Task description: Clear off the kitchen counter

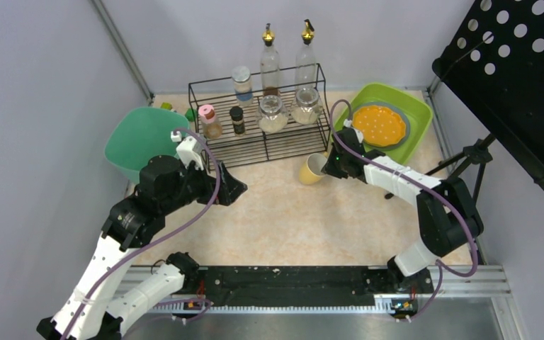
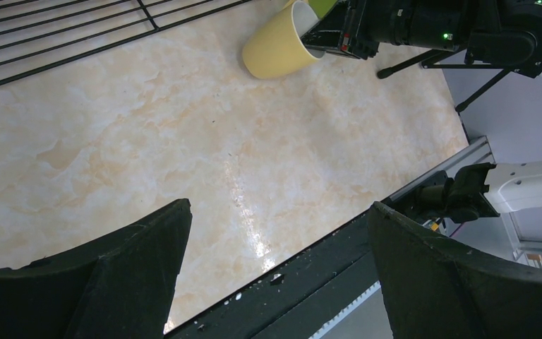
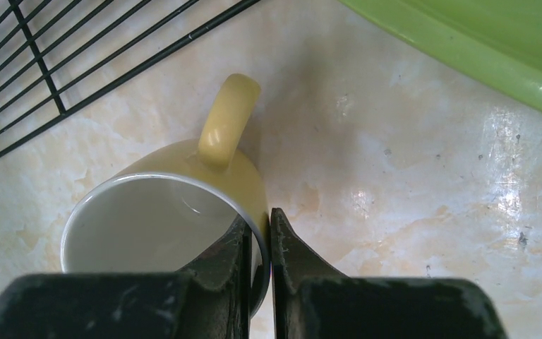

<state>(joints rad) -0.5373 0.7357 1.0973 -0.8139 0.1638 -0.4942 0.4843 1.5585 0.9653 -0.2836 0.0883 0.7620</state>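
Grip matters: right gripper (image 3: 257,236) clamps yellow mug (image 3: 159,219) by its rim; lift slowly, level, toward green tub (image 1: 416,117); left gripper (image 2: 279,236) gapes.

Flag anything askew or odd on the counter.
The yellow mug is tipped, not upright, beside the wire rack's front corner, right gripper pinching its rim. It looks empty; no spill on the kitchen counter.
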